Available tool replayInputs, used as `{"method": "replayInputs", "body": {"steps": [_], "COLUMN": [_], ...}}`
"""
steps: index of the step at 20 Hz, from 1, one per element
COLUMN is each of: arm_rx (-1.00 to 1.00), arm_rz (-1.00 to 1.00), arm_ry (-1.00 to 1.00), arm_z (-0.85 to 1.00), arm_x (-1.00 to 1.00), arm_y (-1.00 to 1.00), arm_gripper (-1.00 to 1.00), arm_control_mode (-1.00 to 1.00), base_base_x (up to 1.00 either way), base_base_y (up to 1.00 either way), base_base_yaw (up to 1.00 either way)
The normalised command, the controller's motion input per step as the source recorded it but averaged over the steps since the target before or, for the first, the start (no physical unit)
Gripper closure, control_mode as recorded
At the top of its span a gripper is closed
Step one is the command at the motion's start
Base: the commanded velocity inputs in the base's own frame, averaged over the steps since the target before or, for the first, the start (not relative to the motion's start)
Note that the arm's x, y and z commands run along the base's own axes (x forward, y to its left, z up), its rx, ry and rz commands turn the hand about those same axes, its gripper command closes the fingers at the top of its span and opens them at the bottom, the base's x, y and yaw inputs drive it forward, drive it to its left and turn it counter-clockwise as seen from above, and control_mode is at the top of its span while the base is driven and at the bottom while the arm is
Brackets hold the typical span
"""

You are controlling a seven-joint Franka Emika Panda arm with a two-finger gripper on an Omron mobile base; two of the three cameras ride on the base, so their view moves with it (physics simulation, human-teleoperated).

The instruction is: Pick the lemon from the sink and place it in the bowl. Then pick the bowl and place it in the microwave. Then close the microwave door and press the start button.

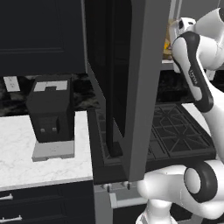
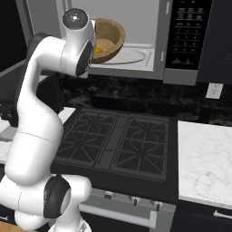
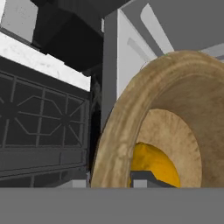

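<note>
The microwave stands open above the stove, and its door swings out toward me with the dark glass side on. A tan wooden bowl sits tilted inside the cavity over the glass turntable. The yellow-orange lemon lies in the bowl, also close up in the hand view. My gripper is shut on the bowl's rim, a dark fingertip inside the bowl by the lemon. In the right base view my arm's wrist hides the hand. The sink is out of view.
A black gas stove lies under the microwave. A black coffee machine stands on the white marble counter to the left. More marble counter and a wall outlet are at the right. The microwave's button panel faces forward.
</note>
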Motion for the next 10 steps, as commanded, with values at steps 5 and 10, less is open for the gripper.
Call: {"method": "replayInputs", "body": {"steps": [5,10], "arm_rx": [-0.02,-0.03], "arm_rz": [0.11,0.05], "arm_ry": [0.04,0.00], "arm_z": [0.00,0.00], "arm_x": [0.38,0.37], "arm_y": [0.05,0.00], "arm_gripper": [1.00,1.00], "arm_control_mode": [-1.00,-1.00], "base_base_x": [0.00,0.00], "base_base_y": [0.00,0.00], "base_base_yaw": [0.00,0.00]}}
